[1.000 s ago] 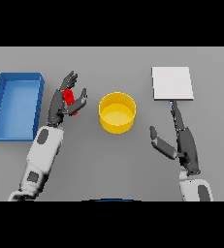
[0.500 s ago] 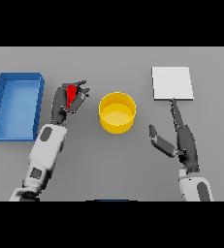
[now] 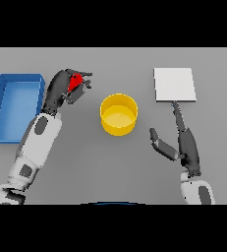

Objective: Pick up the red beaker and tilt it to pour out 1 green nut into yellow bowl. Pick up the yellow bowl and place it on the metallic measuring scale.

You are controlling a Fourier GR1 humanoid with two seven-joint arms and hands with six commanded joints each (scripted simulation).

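Note:
The red beaker [image 3: 75, 80] sits in my left hand [image 3: 61, 87], whose fingers and thumb are curled round it, up and to the left of the yellow bowl [image 3: 119, 114]. Only a small part of the beaker shows between the fingers. The bowl stands at the table's middle; no nut is visible in it. The metallic measuring scale [image 3: 174, 84], a pale square plate, lies at the back right. My right hand [image 3: 183, 141] rests open on the table, right of the bowl and in front of the scale, fingers pointing toward the scale.
A blue bin [image 3: 14, 105] stands at the left edge, just left of my left arm.
My left hand has closed round the red beaker and carried it up and toward the back of the table, turning it. The right hand has not moved.

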